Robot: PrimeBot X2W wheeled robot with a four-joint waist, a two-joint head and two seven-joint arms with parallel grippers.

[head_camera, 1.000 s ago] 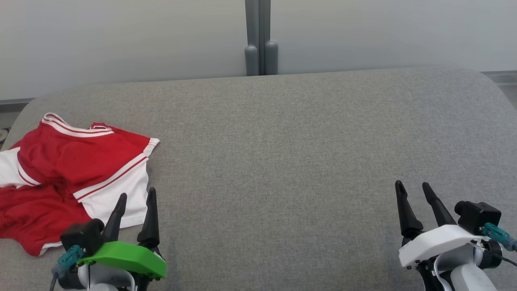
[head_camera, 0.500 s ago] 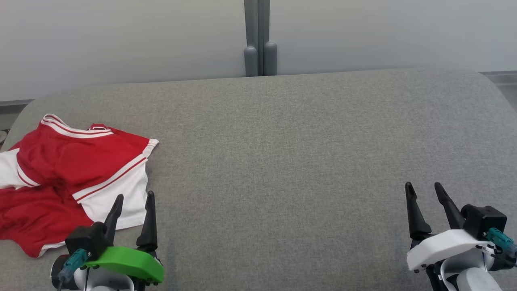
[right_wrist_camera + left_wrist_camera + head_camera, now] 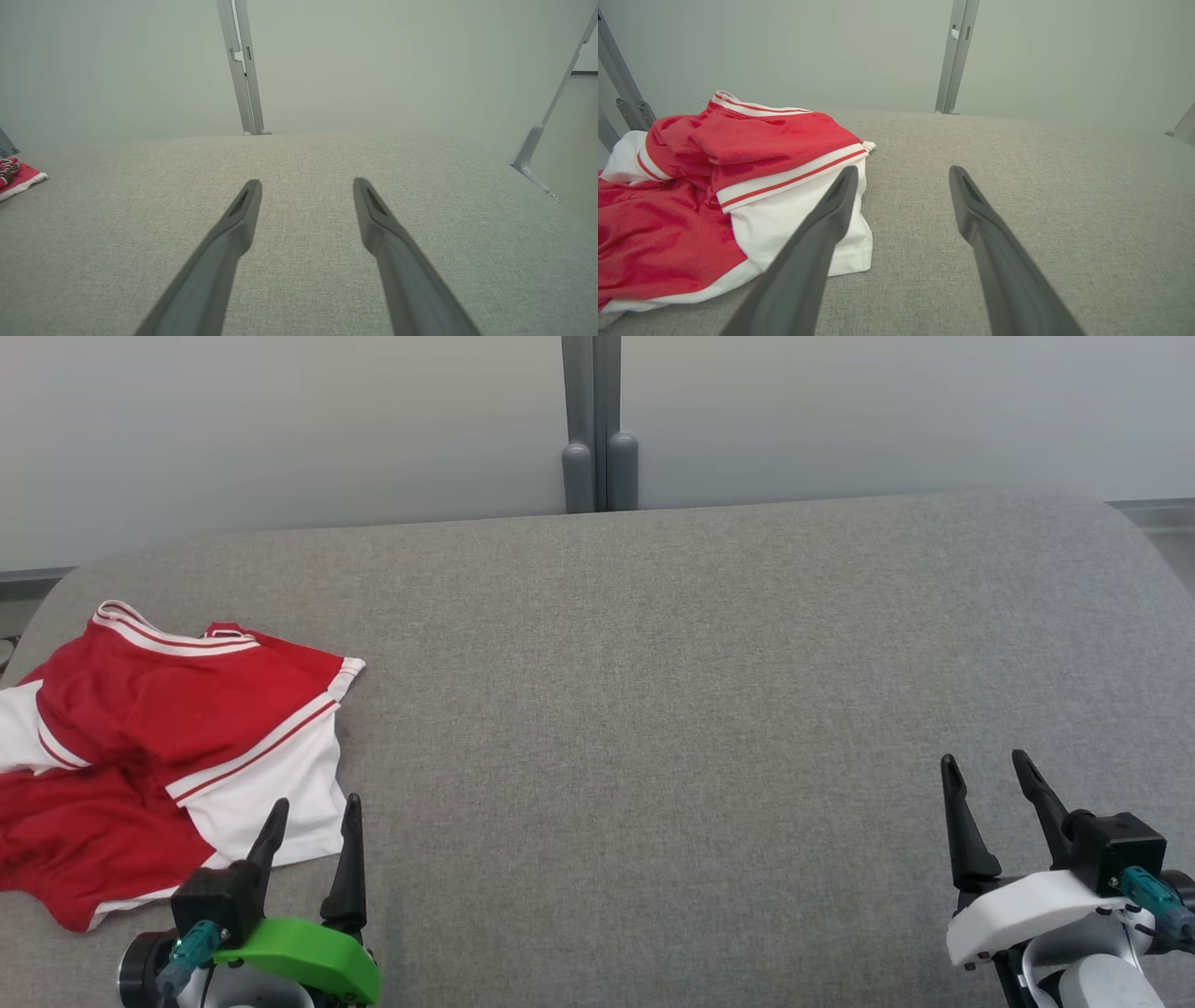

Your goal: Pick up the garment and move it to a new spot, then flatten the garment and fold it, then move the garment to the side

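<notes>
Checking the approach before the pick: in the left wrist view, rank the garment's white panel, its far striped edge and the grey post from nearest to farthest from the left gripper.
1. White panel, low left, just beside a fingertip of the open left gripper.
2. Far striped edge, farther back, upper left.
3. Grey post, farthest, upright at the back, upper centre.

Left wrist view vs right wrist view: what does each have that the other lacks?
Left wrist, not right: the open left gripper and the folds of the crumpled red-and-white striped fabric garment. Right wrist, not left: the open right gripper. Both: the grey fabric-covered table top, the grey metal post, and the garment, just a corner in the right wrist view.
</notes>
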